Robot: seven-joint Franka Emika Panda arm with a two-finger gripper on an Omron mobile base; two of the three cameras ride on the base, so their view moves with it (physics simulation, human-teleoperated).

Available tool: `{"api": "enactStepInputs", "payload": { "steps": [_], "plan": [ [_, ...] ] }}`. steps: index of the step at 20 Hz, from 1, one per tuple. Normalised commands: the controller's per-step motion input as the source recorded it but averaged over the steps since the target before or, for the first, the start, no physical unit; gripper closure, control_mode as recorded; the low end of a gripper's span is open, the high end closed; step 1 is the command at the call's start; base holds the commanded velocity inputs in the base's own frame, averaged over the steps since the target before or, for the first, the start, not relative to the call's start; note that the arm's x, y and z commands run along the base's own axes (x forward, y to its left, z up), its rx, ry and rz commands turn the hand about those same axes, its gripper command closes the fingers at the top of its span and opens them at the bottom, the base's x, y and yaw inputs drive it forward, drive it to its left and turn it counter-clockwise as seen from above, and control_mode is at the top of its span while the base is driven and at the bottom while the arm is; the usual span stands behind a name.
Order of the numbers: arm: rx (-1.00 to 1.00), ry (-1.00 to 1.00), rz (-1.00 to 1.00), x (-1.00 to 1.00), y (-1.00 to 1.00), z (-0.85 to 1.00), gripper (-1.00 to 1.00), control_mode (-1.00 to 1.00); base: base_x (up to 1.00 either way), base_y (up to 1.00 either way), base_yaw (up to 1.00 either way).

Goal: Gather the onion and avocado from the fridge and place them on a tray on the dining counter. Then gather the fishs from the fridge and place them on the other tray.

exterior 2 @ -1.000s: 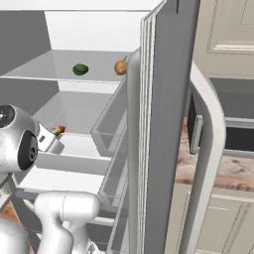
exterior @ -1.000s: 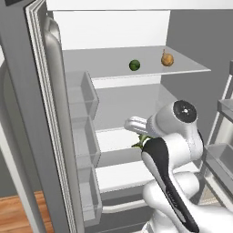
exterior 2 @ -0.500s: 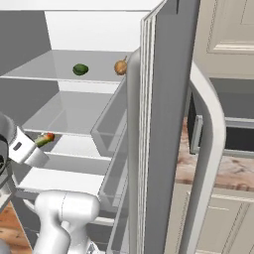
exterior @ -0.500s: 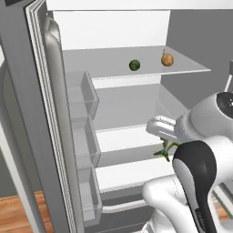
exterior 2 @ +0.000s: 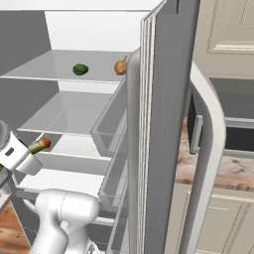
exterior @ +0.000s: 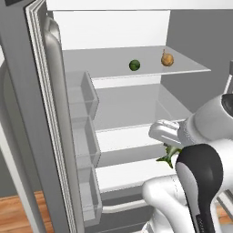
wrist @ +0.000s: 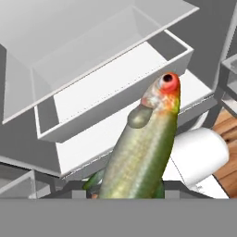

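The fridge (exterior: 113, 109) stands wide open, smooth grey panels and pale, glassy shelves all the way down, and the gripper (wrist: 132, 192) is clamped tight on a fish (wrist: 141, 146) — a long, slick, olive-green body with a faint scaly sheen, a reddish-orange head and a round red-rimmed eye, poking up and away from the hand. From the right base view that fish (exterior 2: 39, 146) sticks out past the white wrist, held in the air in front of the lower shelves; from the left its green tail fin (exterior: 167, 155) peeks out under the hand. Up on the top shelf, the avocado (exterior: 134, 65), a small dark green lump, sits near the onion (exterior: 167, 59), a round golden-brown ball with a little stalk, apart and not touching. On the door, boxy translucent bins (exterior: 84, 132) are stacked. Beyond the other door, a marbled brown stone tabletop (exterior 2: 233, 171) shows.
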Motion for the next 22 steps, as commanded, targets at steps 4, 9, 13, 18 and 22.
{"api": "enactStepInputs", "payload": {
  "steps": [4,9,13,18,22],
  "plan": [
    [0.00,-0.02,0.00,-0.20,0.00,-0.04,1.00,1.00,-0.40,0.00,-0.02],
    [0.00,0.00,0.00,0.00,0.00,0.00,1.00,1.00,-0.91,0.05,-0.05],
    [0.00,0.00,0.00,0.00,0.00,0.00,1.00,1.00,-0.78,0.23,-0.16],
    [0.00,0.00,0.00,0.00,0.00,0.00,1.00,1.00,-0.59,0.46,-0.27],
    [0.00,0.00,0.00,0.00,0.00,0.00,1.00,1.00,-0.48,0.51,-0.35]
  ]
}}
